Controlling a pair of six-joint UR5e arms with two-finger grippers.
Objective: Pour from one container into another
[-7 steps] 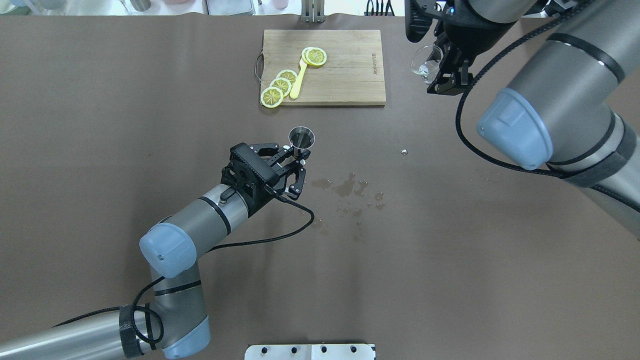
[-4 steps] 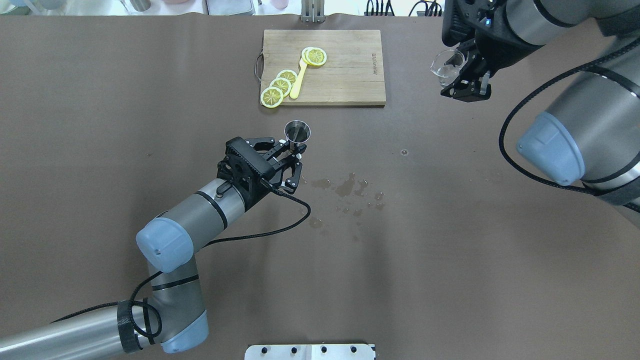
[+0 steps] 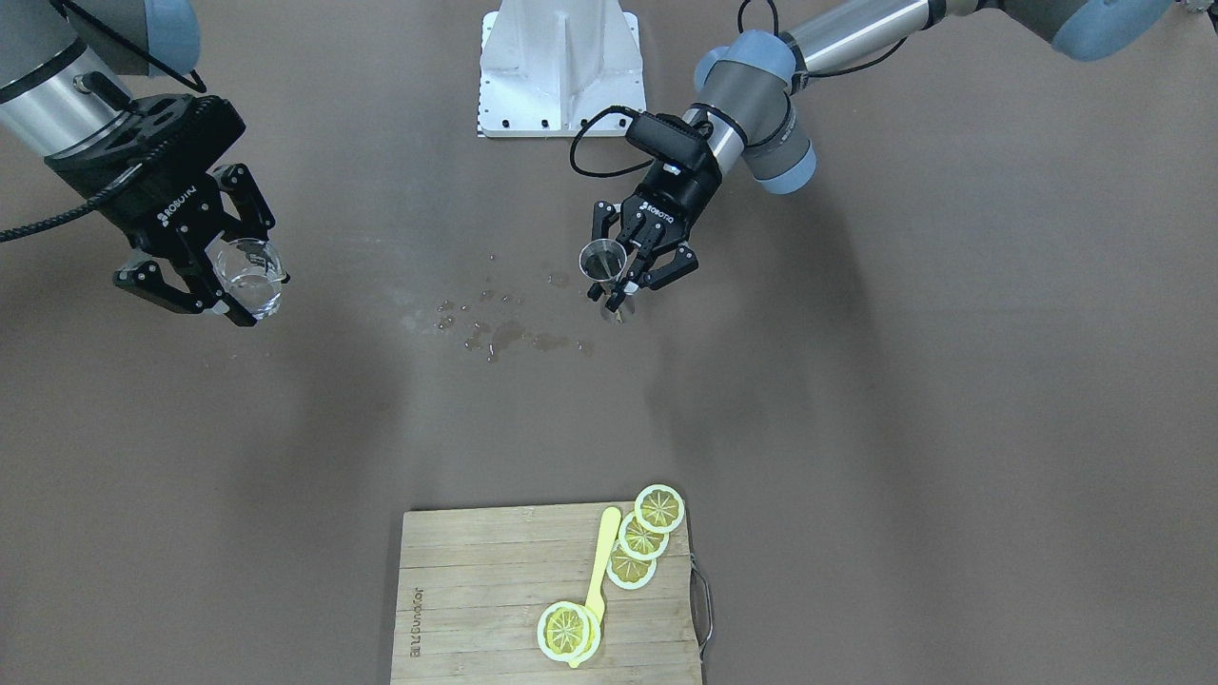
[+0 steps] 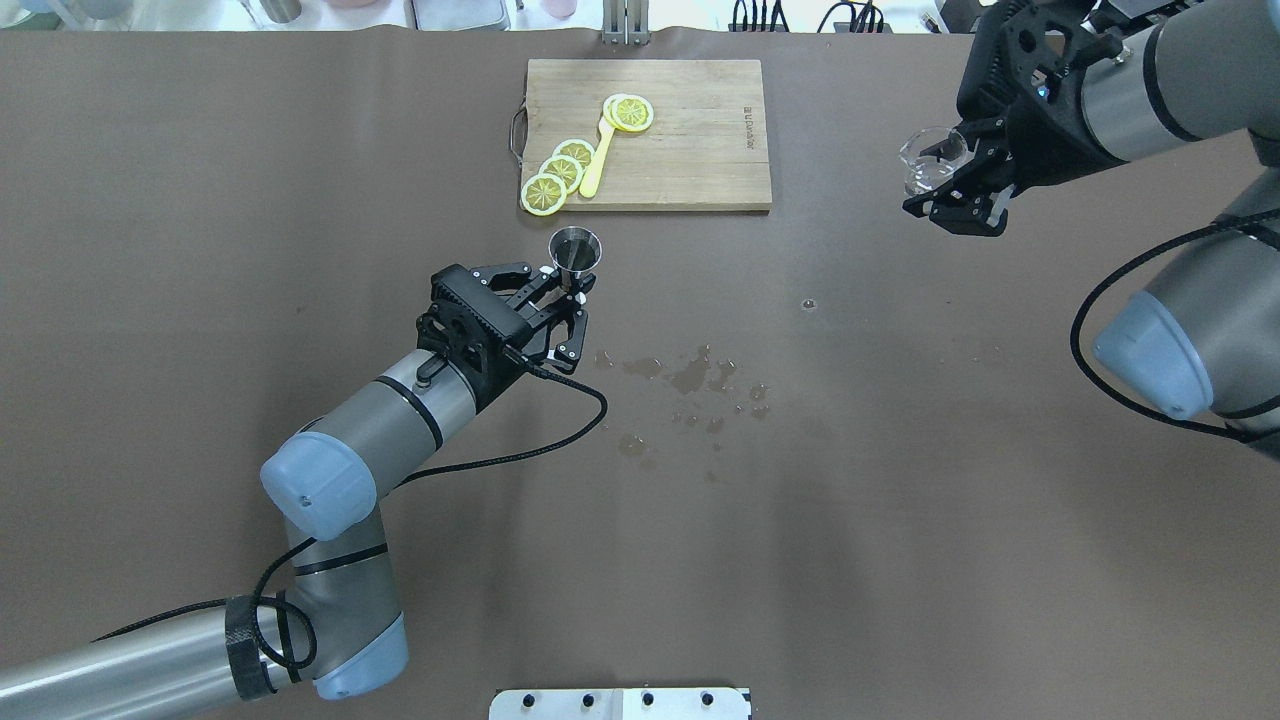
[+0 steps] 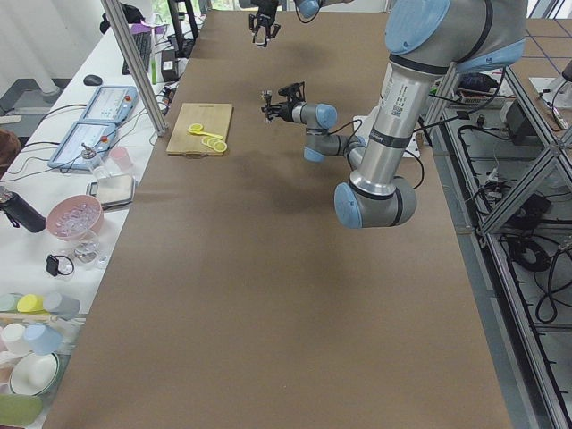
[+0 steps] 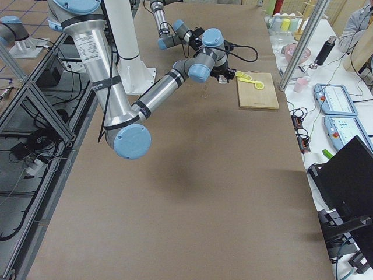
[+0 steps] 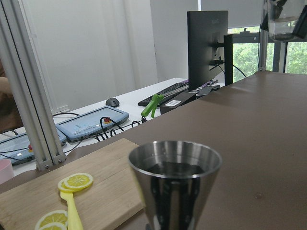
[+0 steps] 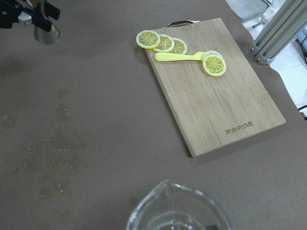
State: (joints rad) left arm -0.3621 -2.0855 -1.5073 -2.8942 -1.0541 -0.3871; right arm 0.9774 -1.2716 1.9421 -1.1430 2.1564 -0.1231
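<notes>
1. Vs the earlier overhead frames: the right gripper [image 4: 958,200] with the glass cup [image 4: 930,160] has swung further toward that view's right edge, away from the cutting board [image 4: 690,160].
2. The left gripper [image 4: 570,300] with the jigger [image 4: 576,250] has shifted up-left in the overhead view. It is now just short of the board's near edge, so the two containers are further apart than before.
3. The wet spots [image 4: 690,375] on the bench [image 4: 300,200] have not changed; the lemon slices [image 4: 562,170] and yellow utensil [image 4: 596,165] have not moved.
4. The jigger stands upright with its long axis vertical and its wide mouth up. The left gripper pinches it at the narrow waist and holds it raised over the bench.
5. The glass cup is about upright with its mouth up, pinched between the right gripper's fingers. It is held high, well apart from the jigger, on the robot's right.
6. In the right wrist view the pouring lip sits on the rim's far side from the camera.
7. Jigger: grey brushed steel, a double cone in an hourglass shape with a thin round rim. Dark liquid shows inside the top cone.
8. Cup: clear glass, round, with a small notch lip and a little clear liquid at the bottom.
9. The bench has a matte brown cover. The board is pale wood with a straight grain and a metal handle on one end.
</notes>
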